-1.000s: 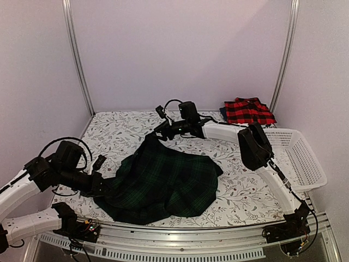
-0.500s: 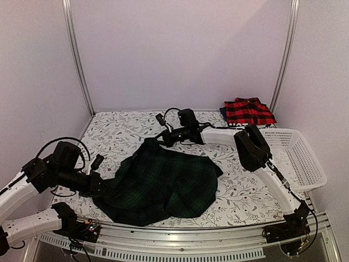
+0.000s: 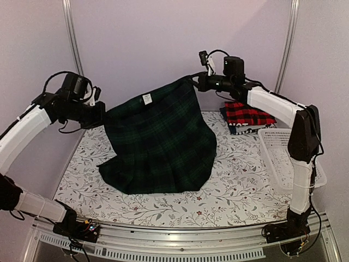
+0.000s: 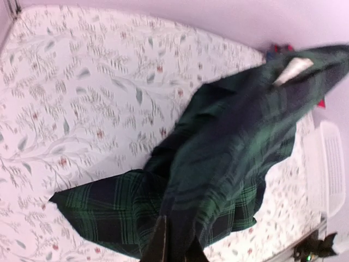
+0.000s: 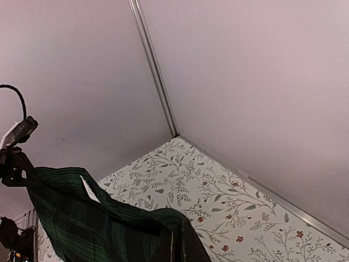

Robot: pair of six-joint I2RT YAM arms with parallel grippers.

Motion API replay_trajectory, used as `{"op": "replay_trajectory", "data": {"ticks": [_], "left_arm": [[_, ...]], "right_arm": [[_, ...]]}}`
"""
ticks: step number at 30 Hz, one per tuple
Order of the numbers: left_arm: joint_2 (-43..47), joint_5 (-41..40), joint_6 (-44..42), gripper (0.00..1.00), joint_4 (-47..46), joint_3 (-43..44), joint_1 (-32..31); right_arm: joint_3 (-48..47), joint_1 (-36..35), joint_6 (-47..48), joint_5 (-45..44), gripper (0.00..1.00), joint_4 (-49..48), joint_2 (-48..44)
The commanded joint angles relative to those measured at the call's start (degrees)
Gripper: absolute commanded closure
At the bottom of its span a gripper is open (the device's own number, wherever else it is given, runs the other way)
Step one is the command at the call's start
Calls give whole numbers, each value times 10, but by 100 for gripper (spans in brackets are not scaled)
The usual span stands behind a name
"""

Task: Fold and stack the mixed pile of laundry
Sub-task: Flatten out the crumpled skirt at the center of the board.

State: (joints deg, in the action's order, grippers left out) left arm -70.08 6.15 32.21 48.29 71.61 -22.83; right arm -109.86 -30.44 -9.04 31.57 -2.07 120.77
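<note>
A single dark green-navy plaid garment (image 3: 161, 142) hangs in the air as a broad sheet, stretched by its top edge between the two arms. The left tool (image 3: 102, 115) is clenched on one upper corner and the right tool (image 3: 194, 82) on the other. The left wrist view shows cloth running straight into that tool's fingers (image 4: 163, 246). The held edge is the long axis here. It runs from left to right across the tabletop (image 3: 90, 150) and climbs toward the right tool, which sits higher and farther back. A white label (image 3: 146, 99) shows just under the edge. The body of the garment drops below both tools, and its lower hem lies bunched on the floral-print cloth, near the front. Any laying-out probably depends on keeping that edge taut while both tools come down together. One folded red-and-black checked flannel shirt (image 3: 248, 114) lies at the far right corner, on one navy blue folded piece (image 3: 223, 113) of which only an edge shows. This stack is much nearer the right arm. One white plastic lattice basket (image 3: 283, 170) stands along the right side. That makes three garments, one basket and two tools.
</note>
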Motion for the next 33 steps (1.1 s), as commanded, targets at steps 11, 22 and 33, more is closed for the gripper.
{"op": "replay_trajectory", "data": {"ticks": [11,22,33], "left_arm": [[-57,176,-209,100,-101,218,107],[83,376,-127,100,-173,168,97],[-195,183,-81,61,-106,236,136]], "right_arm": [[53,31,39,-178,100,70,-258],[44,-42,-25,-139,100,206,-415],[30,133,-151,-128,31,285,-227]]}}
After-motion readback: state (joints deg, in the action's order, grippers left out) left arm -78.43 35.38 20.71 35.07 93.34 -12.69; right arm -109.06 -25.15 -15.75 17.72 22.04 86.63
